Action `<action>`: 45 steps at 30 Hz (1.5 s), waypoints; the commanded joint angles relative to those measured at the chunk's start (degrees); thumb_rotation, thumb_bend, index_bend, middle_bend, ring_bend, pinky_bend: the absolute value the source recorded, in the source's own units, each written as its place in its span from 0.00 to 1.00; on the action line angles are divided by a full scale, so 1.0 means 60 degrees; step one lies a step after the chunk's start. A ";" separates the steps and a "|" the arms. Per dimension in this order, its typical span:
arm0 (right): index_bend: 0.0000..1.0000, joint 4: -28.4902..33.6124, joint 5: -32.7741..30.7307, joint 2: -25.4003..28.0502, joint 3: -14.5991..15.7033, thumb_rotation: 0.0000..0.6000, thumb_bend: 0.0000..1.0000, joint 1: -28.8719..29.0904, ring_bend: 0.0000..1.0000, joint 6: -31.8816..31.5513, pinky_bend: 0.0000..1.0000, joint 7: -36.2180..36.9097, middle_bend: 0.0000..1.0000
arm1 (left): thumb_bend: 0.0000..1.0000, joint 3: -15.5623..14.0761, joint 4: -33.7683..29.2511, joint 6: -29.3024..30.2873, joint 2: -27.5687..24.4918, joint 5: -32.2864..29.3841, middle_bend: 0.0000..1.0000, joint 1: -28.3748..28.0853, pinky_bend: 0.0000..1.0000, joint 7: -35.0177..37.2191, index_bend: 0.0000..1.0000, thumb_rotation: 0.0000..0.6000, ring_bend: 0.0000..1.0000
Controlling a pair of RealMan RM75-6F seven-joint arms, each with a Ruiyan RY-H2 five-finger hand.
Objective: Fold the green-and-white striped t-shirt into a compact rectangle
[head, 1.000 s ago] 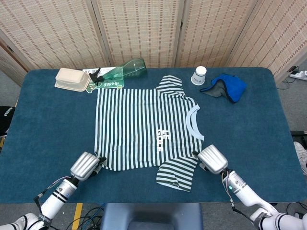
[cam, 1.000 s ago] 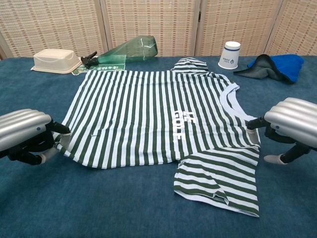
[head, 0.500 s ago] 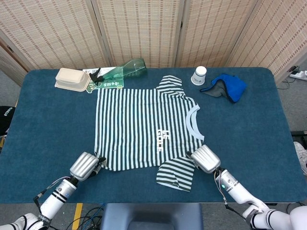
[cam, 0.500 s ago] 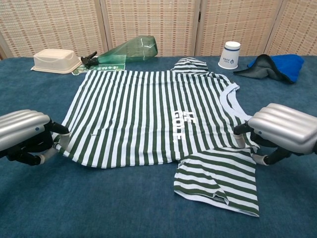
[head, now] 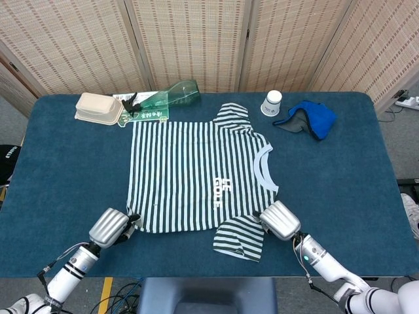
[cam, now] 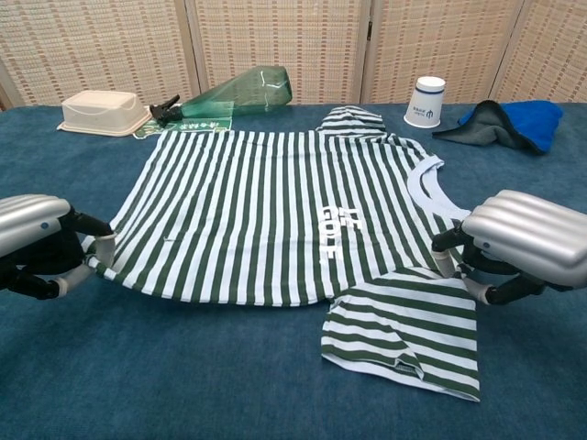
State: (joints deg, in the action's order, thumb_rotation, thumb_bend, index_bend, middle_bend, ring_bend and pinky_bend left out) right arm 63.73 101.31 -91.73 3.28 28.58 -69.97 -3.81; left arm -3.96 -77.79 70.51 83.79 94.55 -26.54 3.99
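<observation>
The green-and-white striped t-shirt (head: 196,170) lies spread flat on the blue table (head: 65,170), collar toward the right. Its near sleeve (cam: 404,335) sticks out toward the front edge. My left hand (head: 111,227) is at the near left corner of the hem and pinches the fabric there; in the chest view the left hand (cam: 37,243) has its fingertips on the hem edge. My right hand (head: 280,220) sits at the near shoulder, beside the sleeve. Seen from the chest, the right hand (cam: 518,243) grips the shirt (cam: 266,211) edge, which is slightly raised there.
Along the far edge lie a beige lidded box (head: 98,108), a green plastic bottle (head: 171,95) on its side over a green packet (head: 147,114), a white paper cup (head: 272,103) and a blue cloth (head: 311,119). A woven screen stands behind the table.
My right hand moved left from beside the shirt onto its near shoulder and took hold. My left hand pulled the hem corner leftward, stretching the shirt's near edge straighter.
</observation>
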 commanded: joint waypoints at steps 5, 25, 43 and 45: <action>0.68 0.1815 0.0171 0.1376 0.0312 1.00 0.62 -0.0192 1.00 -0.0537 1.00 0.0295 0.97 | 0.68 -0.0421 -0.0821 0.0704 -0.0843 0.0560 1.00 0.0306 1.00 0.0783 0.58 1.00 0.95; 0.71 0.4498 0.1698 0.3949 0.1647 1.00 0.62 -0.0927 1.00 -0.1747 1.00 0.0815 0.98 | 0.68 -0.1778 -0.2414 0.2316 -0.3147 0.1738 1.00 0.1591 1.00 0.1901 0.58 1.00 0.95; 0.72 0.4764 0.2532 0.4438 0.2041 1.00 0.62 -0.1233 1.00 -0.2023 1.00 0.1270 0.98 | 0.68 -0.2227 -0.2566 0.2767 -0.3609 0.2508 1.00 0.2330 1.00 0.1875 0.59 1.00 0.95; 0.72 0.4789 0.2384 0.4361 0.1908 1.00 0.62 -0.1231 1.00 -0.1902 1.00 0.1174 0.98 | 0.68 -0.2039 -0.2554 0.2522 -0.3568 0.2357 1.00 0.2180 1.00 0.1856 0.59 1.00 0.95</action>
State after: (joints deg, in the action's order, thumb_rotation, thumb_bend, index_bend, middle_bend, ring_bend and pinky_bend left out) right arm 92.38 116.00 -65.30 15.09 21.21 -81.72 3.54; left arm -16.96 -93.16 86.56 62.17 109.33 -12.82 15.20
